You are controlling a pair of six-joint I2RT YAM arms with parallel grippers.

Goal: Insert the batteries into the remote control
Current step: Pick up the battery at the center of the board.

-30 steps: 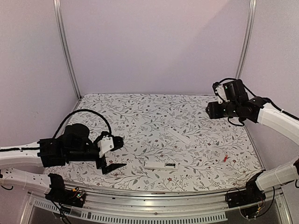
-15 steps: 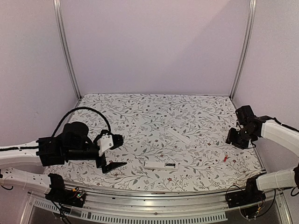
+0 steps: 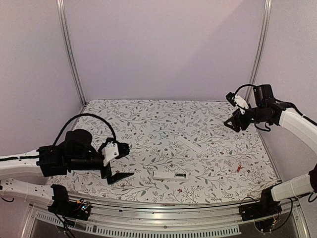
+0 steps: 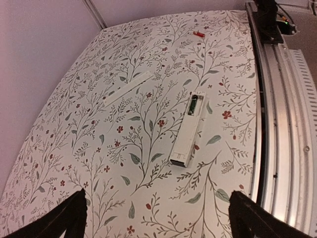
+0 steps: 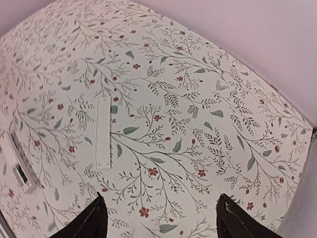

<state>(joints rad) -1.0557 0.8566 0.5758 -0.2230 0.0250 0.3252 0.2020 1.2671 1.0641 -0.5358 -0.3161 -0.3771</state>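
The remote control (image 3: 170,175) lay flat on the flowered table (image 3: 148,119), near the front edge and about midway between the arms. Its battery bay faced up, at the end nearer the right arm. Something dark sat in that bay in the left wrist view; whether it was the black battery could not be told. The red battery (image 3: 238,168) lay alone toward the right front corner, well apart from the remote. The thin cover strip (image 3: 189,145) lay farther back.

Both tools were released and carried nothing. The left gripper (image 3: 123,161) hung well above the table with its jaws spread wide, short of the remote's left end. The right gripper (image 3: 235,124) was raised over the far right of the table, and its own camera showed the strip and the remote's end but not the red battery.

The step in hand looked like fetching the red battery with the right arm. To do it well, the arm would need to swing toward the front, centre over the battery, turn the jaws across its short width and come straight down. A tiny cylinder would likely roll if nudged from one side.
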